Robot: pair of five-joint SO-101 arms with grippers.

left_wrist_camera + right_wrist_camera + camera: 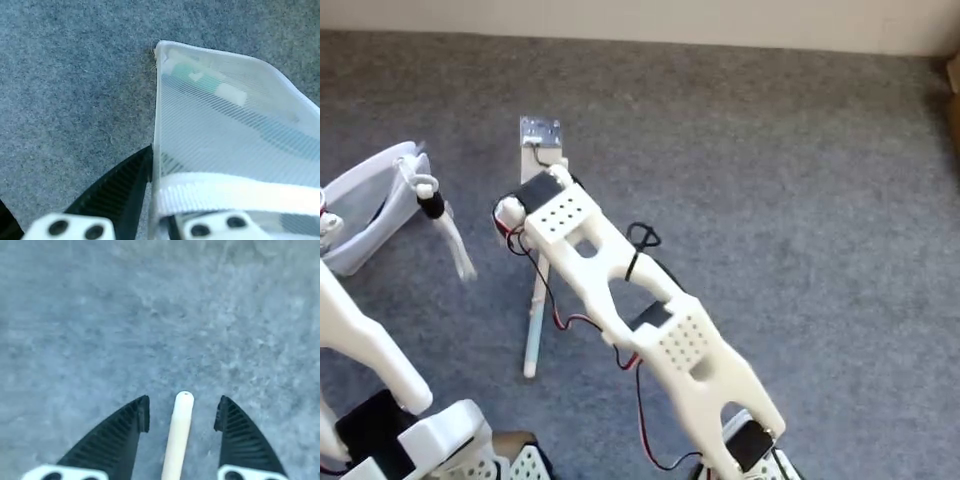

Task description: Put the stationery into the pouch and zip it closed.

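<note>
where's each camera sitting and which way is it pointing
High view: fixed above the table, facing down on the grey carpet, the left arm, the right arm, the pouch and a pen.
Left wrist view: on the left arm's wrist, facing along the left claw, shut on the pouch.
Right wrist view: on the right arm's wrist, facing down past the open right claw straddling the pen.
Shared: high and left wrist both show the pouch; high and right wrist, the pen.
</note>
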